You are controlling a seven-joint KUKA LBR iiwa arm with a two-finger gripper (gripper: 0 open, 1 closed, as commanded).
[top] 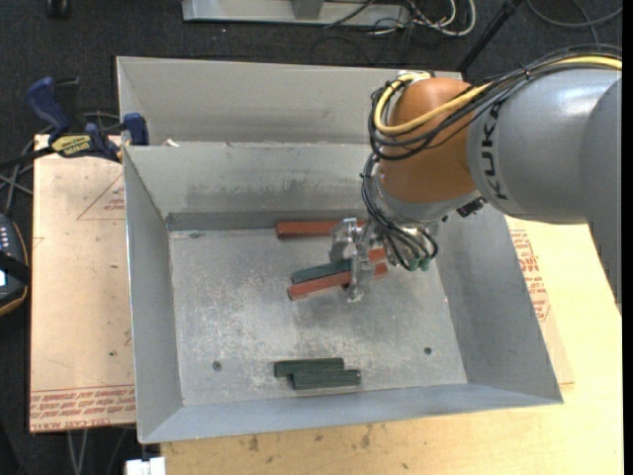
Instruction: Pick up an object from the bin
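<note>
My gripper (353,287) hangs low in the middle of the bin, under the orange wrist cover. It stands at the right end of a red-brown flat bar (315,286) that lies slanted on the floor. A dark green bar (316,272) lies along the upper side of that red bar and also ends at the gripper. I cannot tell whether either bar is held. A short red-brown piece (377,257) shows just right of the gripper, partly hidden by cables.
Another red-brown bar (308,229) lies along the foot of the back wall, up and left of the gripper. Two dark green blocks (316,374) lie side by side near the front wall. The arm and its cables cover the bin's right rear part.
</note>
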